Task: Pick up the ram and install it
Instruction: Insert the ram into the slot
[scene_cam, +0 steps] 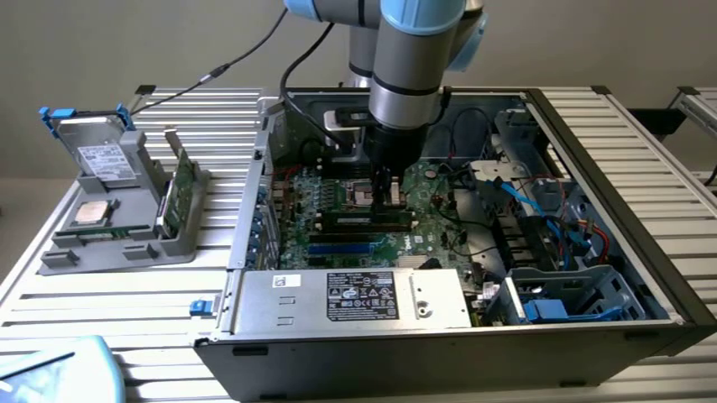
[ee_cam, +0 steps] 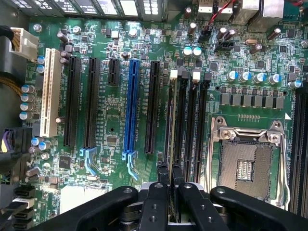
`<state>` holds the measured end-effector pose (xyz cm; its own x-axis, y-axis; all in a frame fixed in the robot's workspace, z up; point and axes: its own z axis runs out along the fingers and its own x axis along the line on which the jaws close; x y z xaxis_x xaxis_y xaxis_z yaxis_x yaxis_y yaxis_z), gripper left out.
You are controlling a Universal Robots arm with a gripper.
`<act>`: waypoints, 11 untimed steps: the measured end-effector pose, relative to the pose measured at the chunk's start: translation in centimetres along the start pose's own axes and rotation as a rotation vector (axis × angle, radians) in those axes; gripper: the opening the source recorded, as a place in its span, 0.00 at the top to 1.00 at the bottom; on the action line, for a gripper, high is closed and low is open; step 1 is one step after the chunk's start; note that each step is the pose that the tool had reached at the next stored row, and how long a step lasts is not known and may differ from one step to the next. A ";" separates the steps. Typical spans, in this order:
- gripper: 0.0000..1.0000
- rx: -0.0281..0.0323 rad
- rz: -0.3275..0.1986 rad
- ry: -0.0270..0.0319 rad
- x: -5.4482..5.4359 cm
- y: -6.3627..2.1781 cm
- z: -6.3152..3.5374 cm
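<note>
The hand (ee_cam: 170, 179) has its two fingers drawn nearly together, pinching the ram (ee_cam: 172, 120) by its upper edge. The wrist view meets the stick edge-on, as a thin line running the length of one memory slot. In the exterior view the hand (scene_cam: 392, 200) reaches down inside the open computer case (scene_cam: 627, 218), over the middle of the motherboard (ee_cam: 110, 130).

By my reading the pick-up is done and the install is in hand. The ram stands in or just over the memory slot farthest from the processor socket (ee_cam: 243, 166). Whether it is fully seated I cannot tell. This stage calls for the stick to stay square to the slot along its whole length. It also needs even, straight pressure at both ends, so the end latches can catch rather than one corner riding high.

Counted on the board:
- four memory slots side by side, the ram at one of them
- one empty processor socket
- one blue slot (ee_cam: 131, 106)
- one white slot (ee_cam: 50, 91)
- four black expansion slots, one of them short

On the worktop (scene_cam: 123, 327), well apart at the exterior view's left, one grey holder (scene_cam: 112, 248) carries four things. They are one grey drive (scene_cam: 103, 158), one silver processor chip (scene_cam: 90, 215), one green board (scene_cam: 180, 195) standing on edge, and one green memory stick lying along the front.
</note>
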<state>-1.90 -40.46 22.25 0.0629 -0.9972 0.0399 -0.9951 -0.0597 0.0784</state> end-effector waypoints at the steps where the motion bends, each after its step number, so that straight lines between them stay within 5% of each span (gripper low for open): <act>1: 0.87 0.0000 0.000 0.0003 0.0 0.00 0.02; 11: 0.87 -0.0001 0.000 0.0023 0.0 -0.02 0.23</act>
<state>-1.90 -40.45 22.02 0.0630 -0.9971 0.0422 -0.9951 -0.0595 0.0785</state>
